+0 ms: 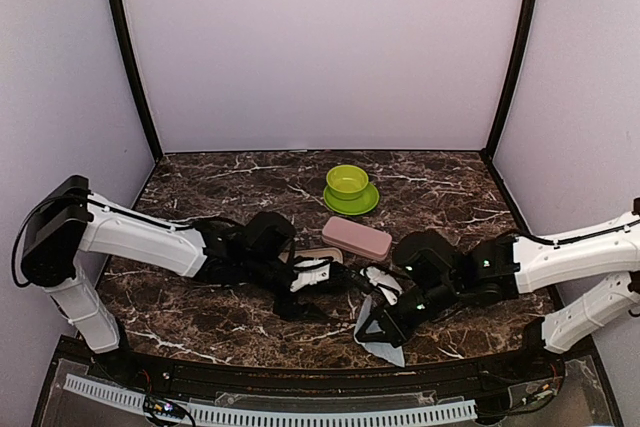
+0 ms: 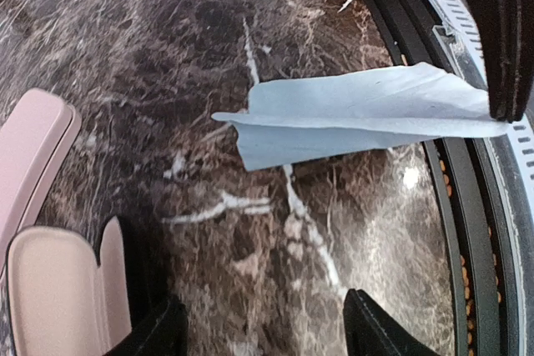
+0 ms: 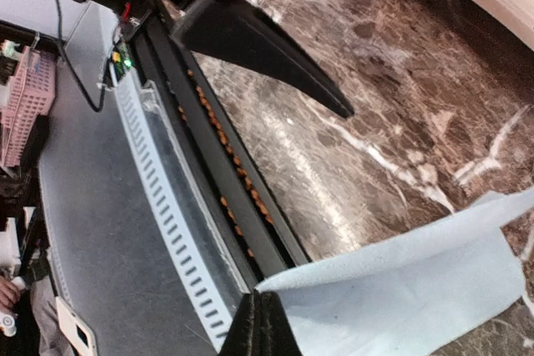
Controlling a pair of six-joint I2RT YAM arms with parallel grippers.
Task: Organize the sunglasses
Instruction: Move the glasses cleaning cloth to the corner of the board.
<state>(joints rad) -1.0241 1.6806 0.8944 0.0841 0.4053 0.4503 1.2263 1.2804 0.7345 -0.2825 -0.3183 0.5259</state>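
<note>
The sunglasses show in no view. My right gripper (image 1: 374, 335) is shut on the corner of a light blue cloth (image 1: 390, 351) near the table's front edge. In the right wrist view the shut fingertips (image 3: 264, 328) pinch the cloth (image 3: 417, 289) and lift its edge off the marble. In the left wrist view the cloth (image 2: 359, 114) hangs folded ahead of me. My left gripper (image 1: 335, 287) is open over bare marble, with nothing between its fingers (image 2: 371, 333). A closed pink case (image 1: 356, 237) lies mid-table, and an open pale case (image 2: 50, 289) lies at the left.
A green bowl on a green saucer (image 1: 350, 187) stands at the back of the marble table (image 1: 200, 187). The table's front rail (image 3: 250, 206) and a white slotted strip (image 3: 167, 206) run just under the right gripper.
</note>
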